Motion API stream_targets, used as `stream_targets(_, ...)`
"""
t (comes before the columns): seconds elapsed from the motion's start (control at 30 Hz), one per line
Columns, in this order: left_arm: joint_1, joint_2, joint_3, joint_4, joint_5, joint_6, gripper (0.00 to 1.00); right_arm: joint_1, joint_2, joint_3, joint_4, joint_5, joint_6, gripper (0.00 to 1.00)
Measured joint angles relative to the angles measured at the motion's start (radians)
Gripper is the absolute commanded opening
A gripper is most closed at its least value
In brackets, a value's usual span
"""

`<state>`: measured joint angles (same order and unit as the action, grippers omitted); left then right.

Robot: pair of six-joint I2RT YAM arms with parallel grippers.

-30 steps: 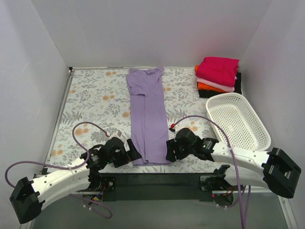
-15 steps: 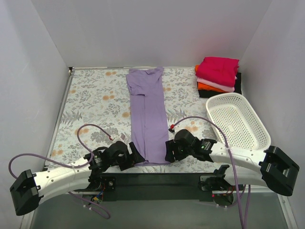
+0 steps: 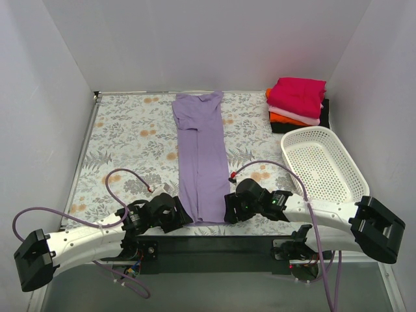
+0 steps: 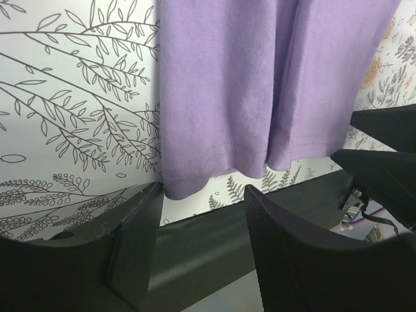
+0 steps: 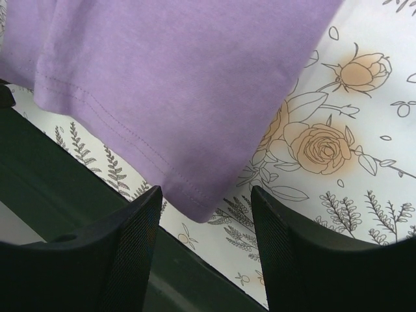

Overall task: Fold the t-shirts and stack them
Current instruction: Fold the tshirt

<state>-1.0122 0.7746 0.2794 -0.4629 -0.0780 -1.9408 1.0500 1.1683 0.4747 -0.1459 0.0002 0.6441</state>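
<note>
**Lavender t-shirt** [image 3: 200, 153]: one, folded to a long strip on the floral counter [image 3: 130, 136], running 12 to 6 o'clock. Judged light, limp and not slippery; best taken at the two hem corners at 6.
**Folded t-shirts** [image 3: 298, 97]: one stack at 2 o'clock, four layers visible.
**Basket** [image 3: 323, 162]: one, at 4 o'clock.
**Left gripper** [image 4: 203, 195], **right gripper** [image 5: 207, 195]: both spread, each straddling a hem corner, nothing pinched.

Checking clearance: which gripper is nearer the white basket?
Right. The right gripper is at the lavender shirt's hem, on the basket's side; the left gripper is across the shirt, farther left.
</note>
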Motion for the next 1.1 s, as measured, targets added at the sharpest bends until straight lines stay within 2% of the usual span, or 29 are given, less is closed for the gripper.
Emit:
stream_targets(0.17,-0.002,0.001,0.0,-0.004,-0.006,-0.006,0.48,0.009,0.018,0.0,0.031,0.0,0.004,0.51)
stream_targets(0.3,-0.005,0.011,0.0,-0.008,-0.013,-0.005,0.4,0.014,0.031,0.002,0.048,0.0,0.005,0.48)
stream_targets(0.43,-0.005,0.026,-0.001,-0.014,-0.021,-0.003,0.22,0.018,0.037,0.002,0.052,0.004,0.007,0.43)
stream_targets(0.47,-0.005,0.029,-0.002,-0.016,-0.023,-0.002,0.11,0.018,0.039,0.002,0.052,0.005,0.008,0.41)
stream_targets(0.57,-0.005,0.04,-0.004,-0.021,-0.031,0.005,0.03,0.019,0.049,0.005,0.05,0.011,0.007,0.33)
stream_targets(0.8,-0.013,0.043,-0.004,-0.013,-0.035,0.016,0.0,0.019,0.073,0.019,0.032,0.023,-0.003,0.06)
stream_targets(0.87,-0.016,0.043,-0.004,-0.008,-0.035,0.026,0.0,0.019,0.078,0.023,0.021,0.023,-0.013,0.02)
stream_targets(1.1,-0.042,0.06,-0.004,0.029,0.015,0.114,0.0,0.02,0.082,0.058,-0.062,0.009,-0.09,0.01)
